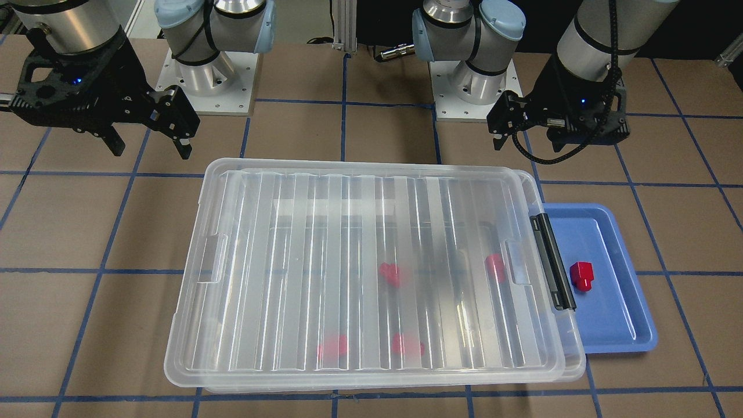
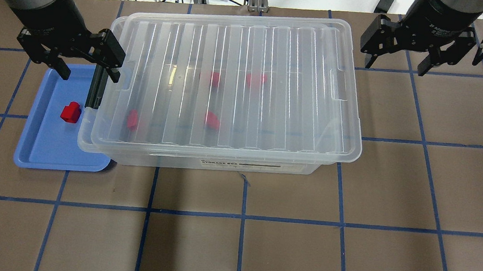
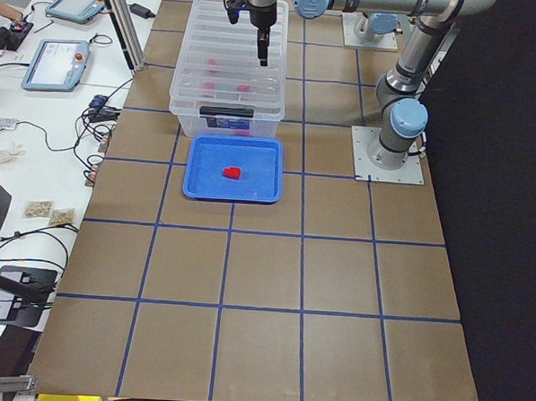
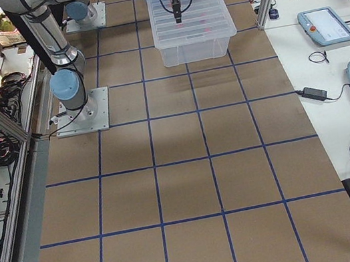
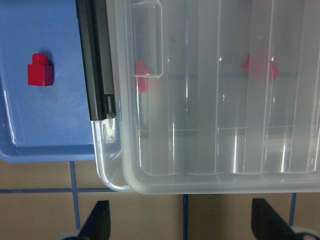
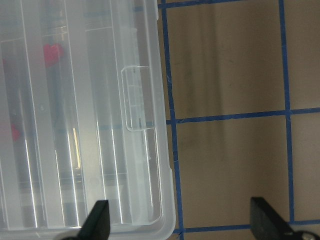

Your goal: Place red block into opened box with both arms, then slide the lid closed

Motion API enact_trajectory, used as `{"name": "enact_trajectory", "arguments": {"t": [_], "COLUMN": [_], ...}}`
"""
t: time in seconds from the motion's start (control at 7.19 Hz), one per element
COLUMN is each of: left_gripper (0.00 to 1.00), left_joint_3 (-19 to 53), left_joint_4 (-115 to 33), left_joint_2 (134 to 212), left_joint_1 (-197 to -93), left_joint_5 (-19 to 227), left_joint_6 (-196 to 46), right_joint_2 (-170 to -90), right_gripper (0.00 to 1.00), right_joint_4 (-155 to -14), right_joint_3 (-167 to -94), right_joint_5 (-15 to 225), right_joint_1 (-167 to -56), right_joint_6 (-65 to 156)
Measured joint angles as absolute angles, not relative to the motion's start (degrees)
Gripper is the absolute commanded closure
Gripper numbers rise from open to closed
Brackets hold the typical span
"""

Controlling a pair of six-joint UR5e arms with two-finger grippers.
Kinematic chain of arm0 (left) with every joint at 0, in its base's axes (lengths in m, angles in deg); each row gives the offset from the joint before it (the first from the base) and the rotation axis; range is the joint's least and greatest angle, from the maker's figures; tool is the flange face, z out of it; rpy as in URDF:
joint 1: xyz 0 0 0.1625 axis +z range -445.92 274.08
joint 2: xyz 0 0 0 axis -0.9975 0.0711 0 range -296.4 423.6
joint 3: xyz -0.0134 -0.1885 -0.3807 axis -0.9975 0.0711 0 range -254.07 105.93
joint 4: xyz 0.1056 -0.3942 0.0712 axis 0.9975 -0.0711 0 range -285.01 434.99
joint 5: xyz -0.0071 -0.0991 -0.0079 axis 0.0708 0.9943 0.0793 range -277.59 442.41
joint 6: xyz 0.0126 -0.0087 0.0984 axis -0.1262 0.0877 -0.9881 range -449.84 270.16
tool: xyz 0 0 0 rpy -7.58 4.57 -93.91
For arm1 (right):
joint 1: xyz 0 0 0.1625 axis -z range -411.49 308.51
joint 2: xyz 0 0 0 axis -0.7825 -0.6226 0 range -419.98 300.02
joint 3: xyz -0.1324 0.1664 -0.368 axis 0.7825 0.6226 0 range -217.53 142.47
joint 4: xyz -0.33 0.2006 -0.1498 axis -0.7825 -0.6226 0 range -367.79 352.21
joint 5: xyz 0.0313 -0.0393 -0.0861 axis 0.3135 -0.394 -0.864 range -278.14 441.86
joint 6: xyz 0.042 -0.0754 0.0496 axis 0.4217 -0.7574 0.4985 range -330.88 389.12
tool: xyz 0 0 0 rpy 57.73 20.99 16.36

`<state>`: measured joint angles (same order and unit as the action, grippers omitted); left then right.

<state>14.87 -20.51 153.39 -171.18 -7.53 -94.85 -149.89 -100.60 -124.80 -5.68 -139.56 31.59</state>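
**Lid across the box, one red block on the tray**

In the overhead view the lid [image 2: 231, 62] lay across the box [image 2: 256, 166], shifted a little toward 3 o'clock; a thin strip of the box's rim showed bare at the end with the black clip [image 2: 94, 88]; four other red blocks [image 2: 215, 79] showed blurred through the lid, inside the box; the red block [image 2: 70, 112] lay alone on the blue tray [image 2: 43, 146], which sat hard against the box at its 9 o'clock; the left pincer [image 2: 90, 75] hung above the clip and the tray's far edge, at 10 o'clock from the box's middle, fingers apart and empty; the right pincer [image 2: 394, 69] hung over the table [image 2: 257, 245] at 2 o'clock, off the lid's far corner, likewise apart and empty.
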Motion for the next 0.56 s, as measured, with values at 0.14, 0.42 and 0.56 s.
{"name": "enact_trajectory", "arguments": {"t": [0.14,0.42,0.56], "left_gripper": [0.0,0.0,0.0], "left_joint_3": [14.87,14.83,14.77], "left_joint_4": [-20.37,-19.9,-19.78], "left_joint_2": [153.46,153.8,153.79], "left_joint_1": [-171.18,-171.18,-171.18], "left_joint_5": [-7.59,-7.77,-7.76], "left_joint_6": [-94.92,-95.16,-95.17], "right_joint_2": [-149.83,-148.74,-146.79], "right_gripper": [0.0,0.0,0.0], "right_joint_4": [-100.66,-101.37,-102.62], "right_joint_3": [-124.85,-125.07,-125.19], "right_joint_5": [-5.66,-5.58,-5.56], "right_joint_1": [-139.56,-139.55,-139.51], "right_joint_6": [31.59,30.89,30.59]}}
